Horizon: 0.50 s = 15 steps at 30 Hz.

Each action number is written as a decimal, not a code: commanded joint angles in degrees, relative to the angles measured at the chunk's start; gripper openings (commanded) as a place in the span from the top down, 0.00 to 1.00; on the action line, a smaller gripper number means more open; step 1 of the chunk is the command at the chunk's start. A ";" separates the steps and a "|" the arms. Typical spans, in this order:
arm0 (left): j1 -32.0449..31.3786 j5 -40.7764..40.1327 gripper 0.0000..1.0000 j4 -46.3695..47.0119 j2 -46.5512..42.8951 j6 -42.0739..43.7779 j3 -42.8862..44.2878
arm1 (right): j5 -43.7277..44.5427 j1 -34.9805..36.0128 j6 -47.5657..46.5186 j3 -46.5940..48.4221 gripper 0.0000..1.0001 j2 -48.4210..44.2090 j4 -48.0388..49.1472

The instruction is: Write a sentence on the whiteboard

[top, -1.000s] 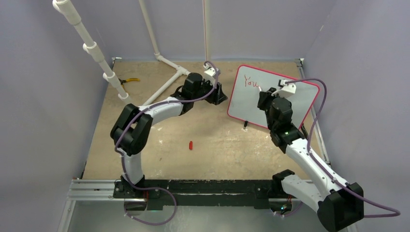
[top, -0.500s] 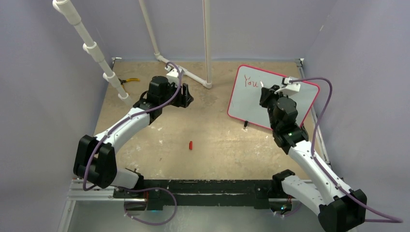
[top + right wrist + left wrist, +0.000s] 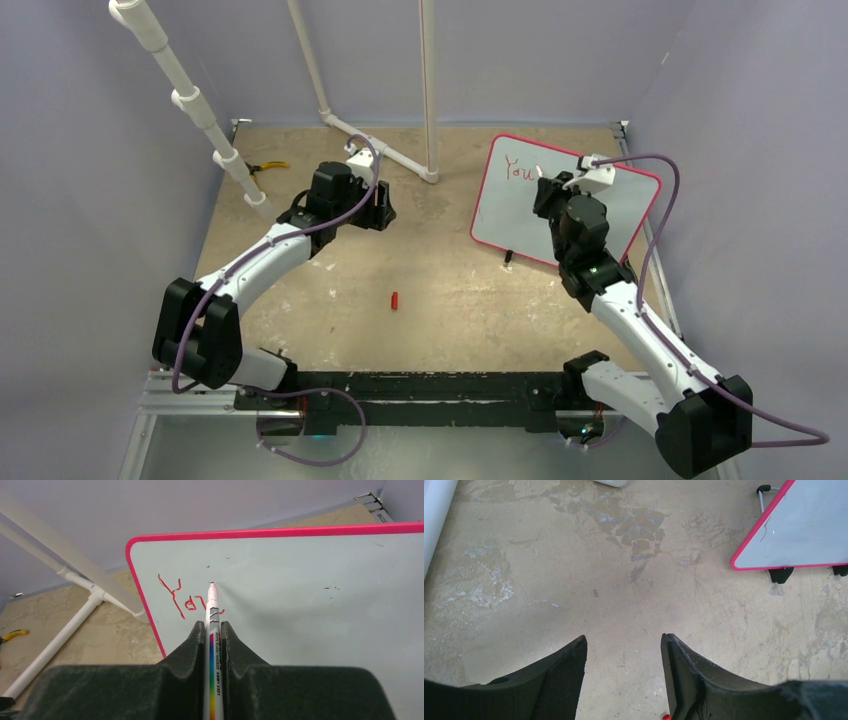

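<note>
Right gripper sits clamped at the bottom centre of the right wrist view. Its two black fingers pinch the slim white rainbow-striped marker along the barrel, so the red tip points up the frame at the board. Whether the tip actually presses the surface cannot be told from here, and that is the first risk. Too light a touch would leave a broken stroke, while too hard a push could slide the barrel back through the shallow finger grooves and tilt the tip off line. Just left of the tip, the thin red handwritten lettering reads roughly "You". The marker itself hides the newest stroke, so the next letter may land on top of it or drift off the line. Beyond that, the red-pink-framed rectangular whiteboard fills the middle and right of that view, standing tilted on the right side of the table. It rests only on small black feet, so steady writing pressure could probably scoot or rock it and smear the word. A thin metal leg behind braces it. In the left wrist view the left gripper hangs at the lower centre, its jaws apart and holding nothing, over the worn tan tabletop. The board's corner lies well apart from it at the upper right, too far for that arm to catch a shift. A small red cap lies loose at mid-table, where a sweeping arm could knock it away.
</note>
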 commanded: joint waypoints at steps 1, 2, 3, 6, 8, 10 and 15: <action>-0.09 -0.31 0.45 0.39 -0.98 0.80 0.46 | 2.81 -0.21 -0.34 2.26 1.00 0.31 1.93; -0.09 -0.35 0.45 0.39 -1.09 0.86 0.43 | 3.20 -0.14 -0.19 2.01 1.00 0.28 1.93; -0.09 -0.35 0.45 0.39 -1.24 0.84 0.46 | 3.59 -0.14 -0.11 1.75 1.00 0.34 1.88; -0.09 -0.43 0.45 0.39 -1.55 0.94 0.44 | 3.85 -0.18 -0.08 1.25 1.00 0.58 1.90; -0.09 -0.44 0.45 0.38 -1.62 0.94 0.46 | 3.86 -0.24 0.00 1.15 1.00 0.90 1.65; -0.09 -0.44 0.45 0.39 -1.61 0.94 0.42 | 3.69 -0.21 0.11 1.07 1.00 1.13 1.46; -0.09 -0.44 0.45 0.33 -1.57 0.95 0.43 | 2.86 -0.14 0.65 0.42 1.00 1.36 0.66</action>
